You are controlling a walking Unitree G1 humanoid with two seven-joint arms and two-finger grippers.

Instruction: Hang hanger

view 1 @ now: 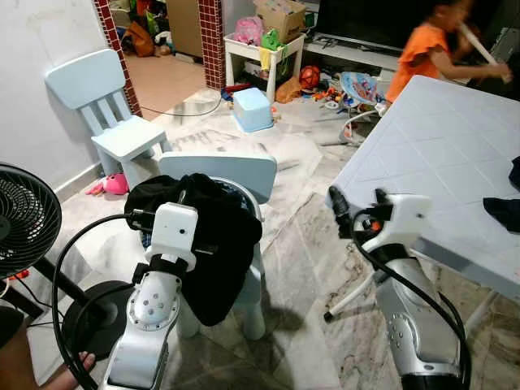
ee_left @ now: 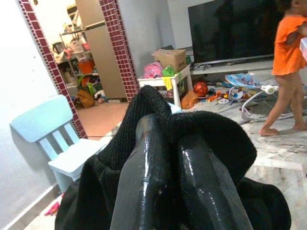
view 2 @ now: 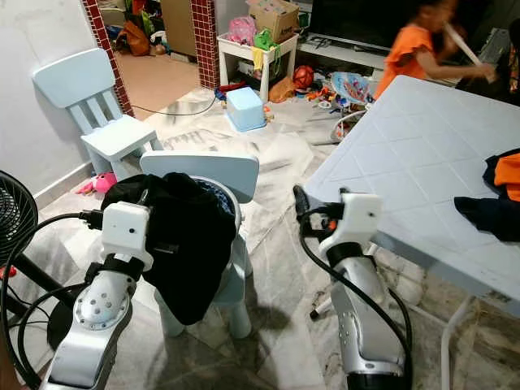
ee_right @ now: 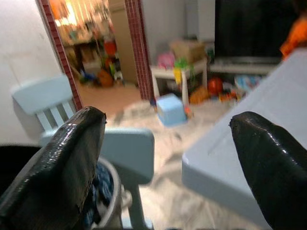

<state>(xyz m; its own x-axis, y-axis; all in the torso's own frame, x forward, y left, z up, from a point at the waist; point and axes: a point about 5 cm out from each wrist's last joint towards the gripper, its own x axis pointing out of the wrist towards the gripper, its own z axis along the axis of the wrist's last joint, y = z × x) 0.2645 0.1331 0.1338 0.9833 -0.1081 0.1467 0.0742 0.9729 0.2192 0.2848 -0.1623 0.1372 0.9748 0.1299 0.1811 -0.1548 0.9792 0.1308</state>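
Observation:
A black garment (view 1: pixel 219 244) is draped over a small pale-blue chair (view 1: pixel 219 166) right in front of me. My left gripper (ee_left: pixel 165 129) reaches into the top of that garment. Its two fingers (ee_left: pixel 144 163) lie close together with the black cloth bunched around their tips. From the head views, the left wrist block (view 1: pixel 175 227) hides those fingers. My right gripper (view 1: pixel 357 203) hovers open in the air between the chair and the table corner, with nothing between its fingers (ee_right: pixel 72 153).
A pale-blue table (view 1: pixel 439 154) stands to my right with dark clothes (view 2: pixel 496 203) on it. A black fan (view 1: pixel 24 219) stands at my left. Farther off are a second blue chair (view 1: pixel 106 106), a blue box (view 1: pixel 252 108), scattered toys and a person in orange (view 1: pixel 422 49).

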